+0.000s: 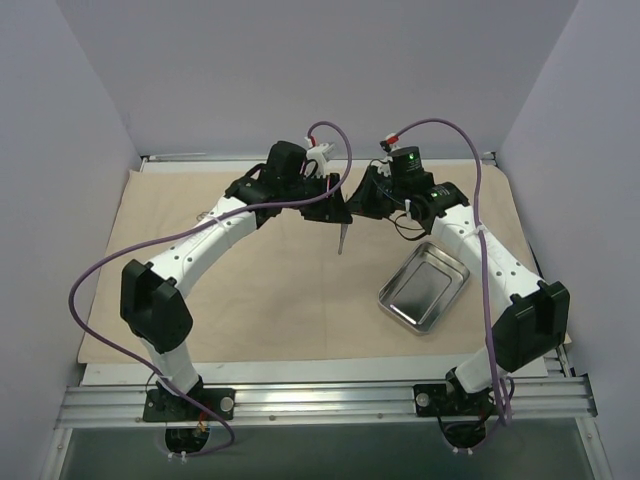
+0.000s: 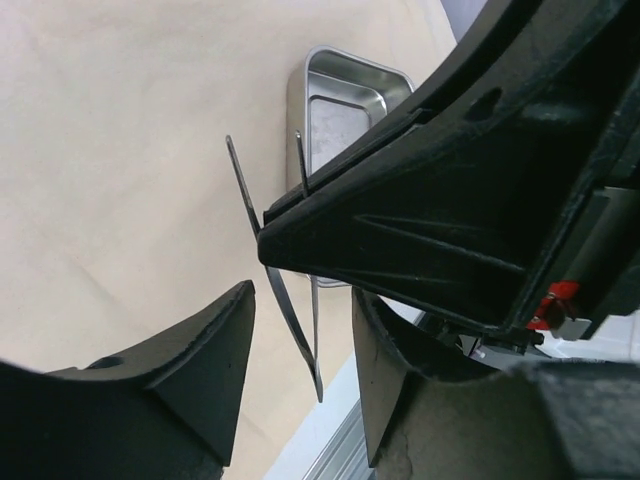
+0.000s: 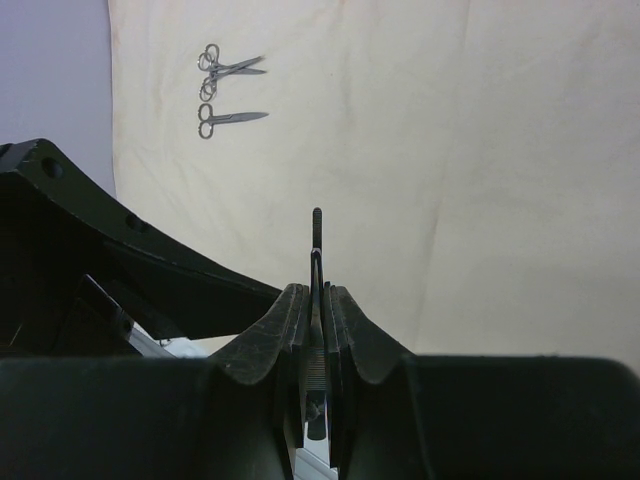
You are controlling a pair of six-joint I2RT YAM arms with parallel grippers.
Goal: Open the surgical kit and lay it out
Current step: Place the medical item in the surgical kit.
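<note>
light: bright, even | shadows: soft | sheen: steel tray (image 1: 424,288) | blur: near left fingers (image 2: 180,400)

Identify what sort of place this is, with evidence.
Likely a robotics lab cell: plain walls, left arm and right arm bolted to an aluminium rail, steel tray on tan cloth.

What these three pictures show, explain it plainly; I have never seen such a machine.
Two robot arms, the left arm and the right arm, are bolted at a table's near edge. One picture looks down from above. The other two come from a camera on each wrist. A beige cloth covers the table, and on it lie a steel tray and two scissor-like instruments. The right gripper is shut on a thin metal instrument. The left gripper is open, with a finger on either side of it.
</note>
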